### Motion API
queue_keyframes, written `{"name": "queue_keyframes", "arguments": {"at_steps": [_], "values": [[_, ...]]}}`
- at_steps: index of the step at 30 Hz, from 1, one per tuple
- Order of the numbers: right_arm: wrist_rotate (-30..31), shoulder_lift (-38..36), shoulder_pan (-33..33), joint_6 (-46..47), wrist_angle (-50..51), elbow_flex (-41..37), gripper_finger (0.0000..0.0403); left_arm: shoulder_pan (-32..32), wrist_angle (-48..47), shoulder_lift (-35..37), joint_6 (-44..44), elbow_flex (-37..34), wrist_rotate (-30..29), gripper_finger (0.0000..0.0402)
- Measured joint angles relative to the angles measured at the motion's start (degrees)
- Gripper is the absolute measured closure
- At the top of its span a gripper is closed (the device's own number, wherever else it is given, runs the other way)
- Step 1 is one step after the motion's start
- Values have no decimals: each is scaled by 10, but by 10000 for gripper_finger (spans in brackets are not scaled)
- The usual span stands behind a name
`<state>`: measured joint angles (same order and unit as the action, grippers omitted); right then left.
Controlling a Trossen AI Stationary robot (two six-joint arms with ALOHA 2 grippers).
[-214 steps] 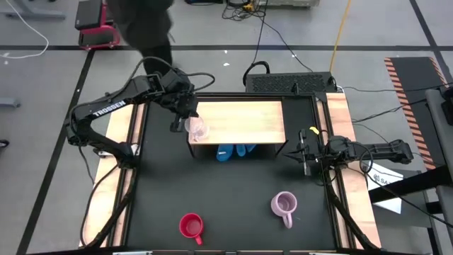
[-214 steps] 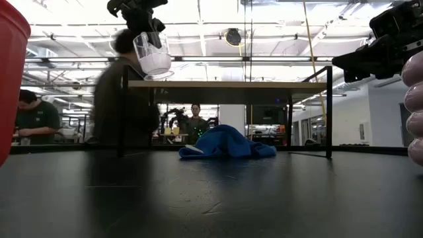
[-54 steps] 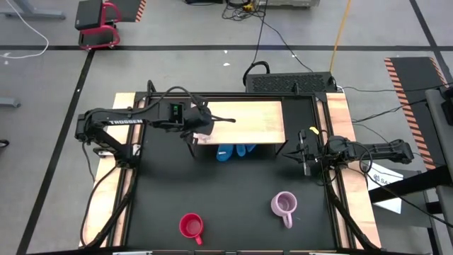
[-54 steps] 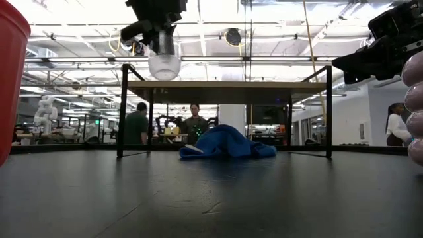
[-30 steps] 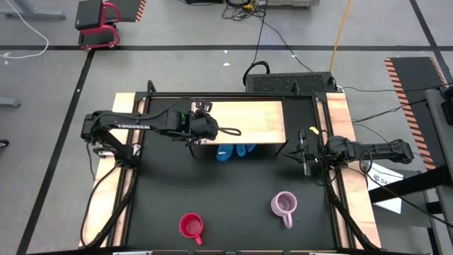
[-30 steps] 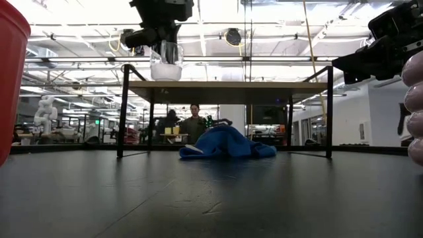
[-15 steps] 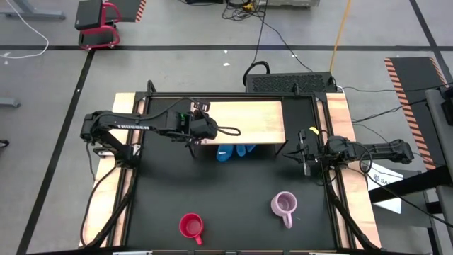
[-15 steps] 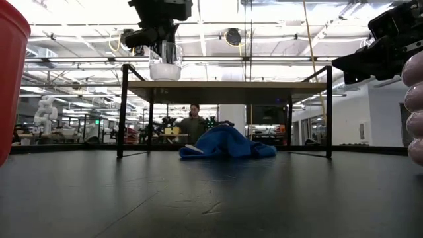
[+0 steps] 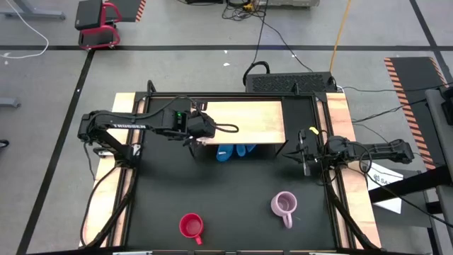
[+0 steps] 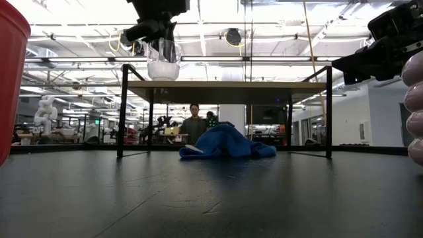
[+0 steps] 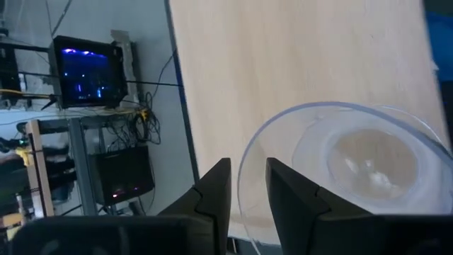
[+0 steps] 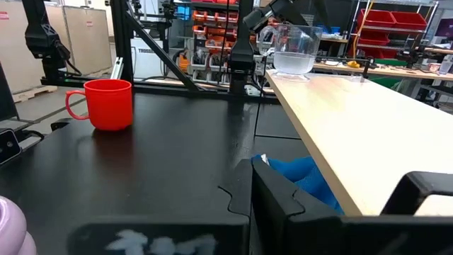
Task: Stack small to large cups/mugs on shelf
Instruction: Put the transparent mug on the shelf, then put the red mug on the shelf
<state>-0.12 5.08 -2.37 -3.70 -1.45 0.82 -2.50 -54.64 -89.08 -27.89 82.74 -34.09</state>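
My left gripper (image 10: 160, 41) stands open around the rim of the clear glass cup (image 10: 163, 61), upper left in the low view, seemingly resting on the shelf (image 10: 228, 84). Next I'd back away from it, then fetch the red mug (image 9: 190, 226); my right gripper (image 9: 303, 157) waits closed.

White "TROSSEN" lettering on the left arm (image 9: 117, 126), upper link, high view. Some print on a white sheet (image 9: 386, 177) by the table's right edge, too small to read. No other readable text, numbers or signs in any view.
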Motion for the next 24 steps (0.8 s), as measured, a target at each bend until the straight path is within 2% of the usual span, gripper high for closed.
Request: {"name": "queue_keyframes", "arguments": {"at_steps": [12, 24], "values": [[-1, 22, 0, 0, 0, 0, 403, -20, 19, 1, -9, 0, -1, 308], [-2, 26, 0, 0, -3, 0, 403, -7, 37, 55, -15, 2, -5, 308]]}}
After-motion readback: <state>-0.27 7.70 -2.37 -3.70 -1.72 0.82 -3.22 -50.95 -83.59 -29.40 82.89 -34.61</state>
